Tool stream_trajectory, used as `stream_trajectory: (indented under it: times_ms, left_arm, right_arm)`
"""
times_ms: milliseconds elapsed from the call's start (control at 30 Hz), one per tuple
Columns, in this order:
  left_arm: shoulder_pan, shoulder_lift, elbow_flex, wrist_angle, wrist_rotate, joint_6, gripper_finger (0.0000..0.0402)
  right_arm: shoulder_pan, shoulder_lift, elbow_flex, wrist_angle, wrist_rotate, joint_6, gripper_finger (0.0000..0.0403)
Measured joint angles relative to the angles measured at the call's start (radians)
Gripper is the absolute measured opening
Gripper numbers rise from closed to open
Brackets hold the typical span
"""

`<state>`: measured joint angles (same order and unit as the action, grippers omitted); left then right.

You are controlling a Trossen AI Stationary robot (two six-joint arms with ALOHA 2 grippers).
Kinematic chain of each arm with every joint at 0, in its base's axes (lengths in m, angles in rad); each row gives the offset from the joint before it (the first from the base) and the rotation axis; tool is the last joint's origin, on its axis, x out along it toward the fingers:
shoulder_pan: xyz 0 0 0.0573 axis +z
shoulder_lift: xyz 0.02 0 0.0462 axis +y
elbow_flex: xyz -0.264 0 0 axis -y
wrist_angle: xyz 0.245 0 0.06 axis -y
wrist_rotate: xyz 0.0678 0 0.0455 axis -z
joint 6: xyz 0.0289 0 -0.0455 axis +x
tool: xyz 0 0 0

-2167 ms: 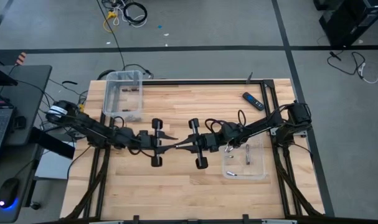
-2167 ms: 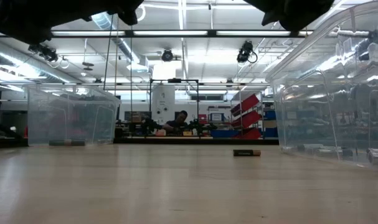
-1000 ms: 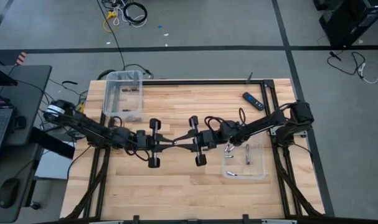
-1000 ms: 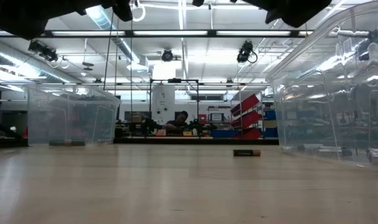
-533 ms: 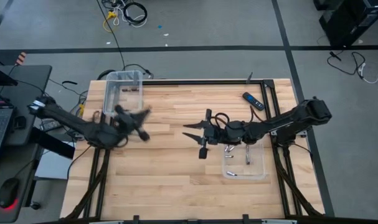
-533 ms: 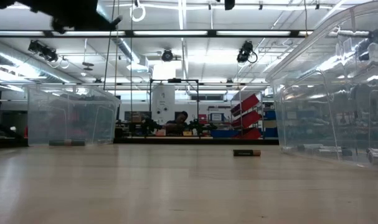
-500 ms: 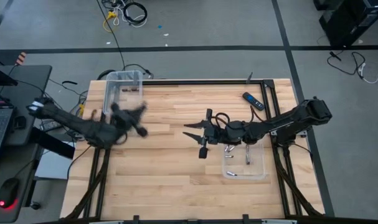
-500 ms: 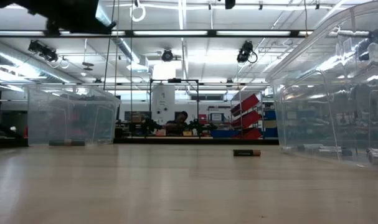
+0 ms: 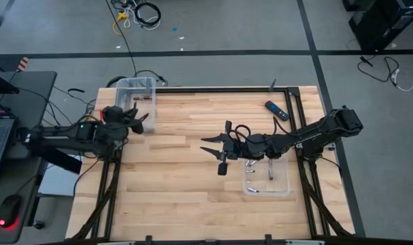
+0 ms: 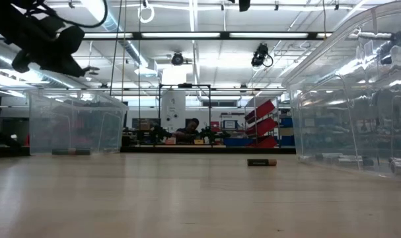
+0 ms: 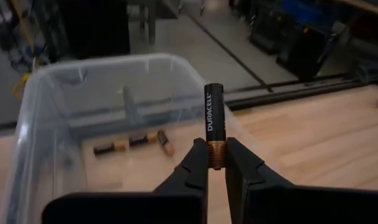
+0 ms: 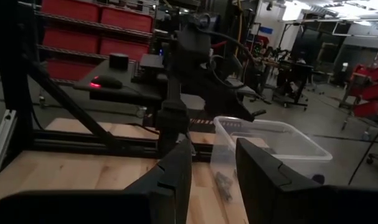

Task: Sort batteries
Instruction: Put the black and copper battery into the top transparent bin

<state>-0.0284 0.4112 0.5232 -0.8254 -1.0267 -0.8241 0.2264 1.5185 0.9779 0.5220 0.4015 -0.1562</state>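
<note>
Left gripper (image 11: 216, 163) is clamped on a black-and-copper battery (image 11: 214, 122) — its fingers (image 11: 197, 163) pinch the copper end and the cell stands upright between them, held in the air over the near edge of the left bin (image 9: 135, 103). From above, that gripper (image 9: 137, 116) sits at the table's left side, right at the bin. Right gripper (image 9: 207, 143) hangs over the middle of the table (image 9: 192, 184) with its two fingers (image 12: 176, 167) spread apart and nothing between them; it holds no battery.

Largest thing here is the wooden table, framed in black rails. On its left rear corner stands the clear left bin, and inside it several dark batteries (image 11: 131, 143) lie end to end on the floor, with one more a little apart from them. On the right side sits a second clear bin (image 9: 284, 185) — a few silvery batteries (image 9: 269, 169) lie scattered in it, just beside the right arm. Near the right rear corner a black-and-blue remote (image 9: 276, 110) lies flat on the wood, well apart from both bins. From table height one lone battery (image 10: 261, 162) lies on the bare wood between the two bins.
</note>
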Motion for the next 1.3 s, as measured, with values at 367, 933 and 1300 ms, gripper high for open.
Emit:
stream_trajectory:
  times_ms: [367,933,1300]
  left_arm:
    - [0.107,0.014,0.0,-0.014,0.063,0.031,0.0053]
    - [0.134,0.014,-0.001,0.192,0.157,0.247,0.0123]
    - [0.085,0.063,-0.021,0.758,0.497,0.654,0.0123]
  right_arm:
    - [0.0,0.0,0.0,0.0,-0.001,0.004,0.011]
    - [0.0,0.001,0.0,-0.179,-0.002,0.044,0.011]
    - [-0.03,0.063,0.09,-0.668,-0.131,0.225,0.0113]
